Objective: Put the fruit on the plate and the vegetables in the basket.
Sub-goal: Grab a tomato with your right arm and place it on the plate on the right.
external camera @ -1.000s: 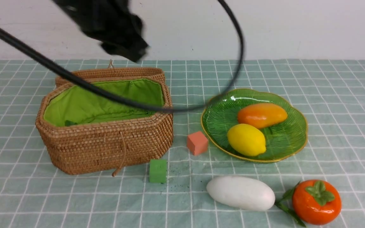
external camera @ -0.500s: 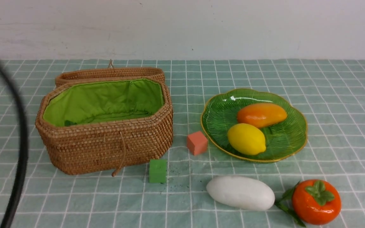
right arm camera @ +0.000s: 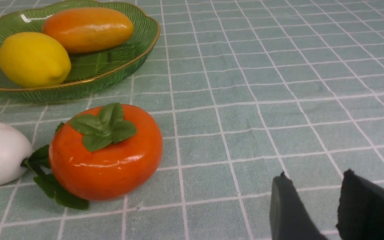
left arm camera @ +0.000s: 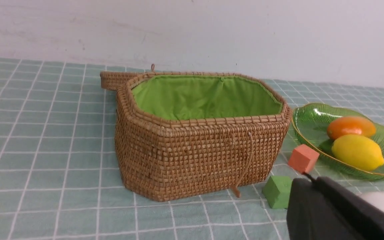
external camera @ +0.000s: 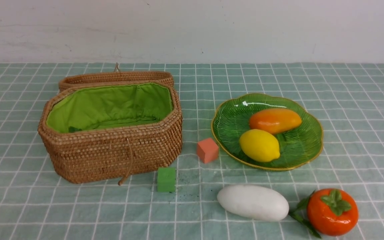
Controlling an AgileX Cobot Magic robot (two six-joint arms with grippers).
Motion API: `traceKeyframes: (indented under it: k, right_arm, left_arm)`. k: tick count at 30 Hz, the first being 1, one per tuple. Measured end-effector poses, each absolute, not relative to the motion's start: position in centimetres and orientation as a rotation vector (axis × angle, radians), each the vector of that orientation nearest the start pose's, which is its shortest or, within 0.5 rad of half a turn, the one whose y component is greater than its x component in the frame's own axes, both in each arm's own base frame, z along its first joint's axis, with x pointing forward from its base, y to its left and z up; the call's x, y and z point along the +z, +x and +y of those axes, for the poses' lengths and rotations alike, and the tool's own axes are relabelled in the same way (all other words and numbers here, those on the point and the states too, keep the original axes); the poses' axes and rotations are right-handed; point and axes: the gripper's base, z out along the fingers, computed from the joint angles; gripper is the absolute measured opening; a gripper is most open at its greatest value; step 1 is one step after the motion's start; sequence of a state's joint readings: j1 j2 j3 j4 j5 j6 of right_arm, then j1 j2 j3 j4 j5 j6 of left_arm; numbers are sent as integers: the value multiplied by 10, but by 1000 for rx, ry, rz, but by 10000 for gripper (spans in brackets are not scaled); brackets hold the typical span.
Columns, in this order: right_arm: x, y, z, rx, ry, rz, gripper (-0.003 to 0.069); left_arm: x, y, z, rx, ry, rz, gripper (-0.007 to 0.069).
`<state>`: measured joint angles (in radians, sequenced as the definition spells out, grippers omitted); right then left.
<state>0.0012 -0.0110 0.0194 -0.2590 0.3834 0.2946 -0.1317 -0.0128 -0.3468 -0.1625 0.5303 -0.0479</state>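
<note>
Peeking over the basket [external camera: 112, 156] rim is a dark green scrap [external camera: 74, 129].

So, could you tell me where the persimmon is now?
In the front view the persimmon sits on the tablecloth at the near right, beside the leafy end of the white radish, not on the plate.

- The black arm that hung blurred above the basket [external camera: 112, 150] a second ago has swung out of the front view.
- Its cable, which looped across the basket and then showed only at the left edge, is gone too.
- The left pincer [left arm camera: 312, 196] has closed up.
</note>
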Motion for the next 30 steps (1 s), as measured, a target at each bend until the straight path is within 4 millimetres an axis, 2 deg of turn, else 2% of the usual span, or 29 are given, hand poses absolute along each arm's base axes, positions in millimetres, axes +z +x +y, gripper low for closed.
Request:
traceKeyframes:
  k: [19, 23, 26, 28, 29, 30]
  right_arm:
    - [174, 52, -9, -51, 115, 1859, 242]
    - [174, 52, -9, -51, 115, 1859, 242]
    - [174, 52, -9, -51, 115, 1859, 242]
    - [174, 52, -9, -51, 115, 1859, 242]
    - [174, 52, -9, -51, 115, 1859, 242]
    - [174, 52, -9, -51, 115, 1859, 242]
  left_arm:
    - [276, 24, -11, -315, 14, 1667, -13]
    - [267, 28, -9, -269, 26, 1685, -13]
    - [233, 40, -5, -124, 77, 1759, -13]
    - [206, 46, -5, -100, 89, 1826, -13]
    - [206, 46, -5, -102, 89, 1825, -13]
    - [188, 48, -6, -115, 83, 1880, -13]
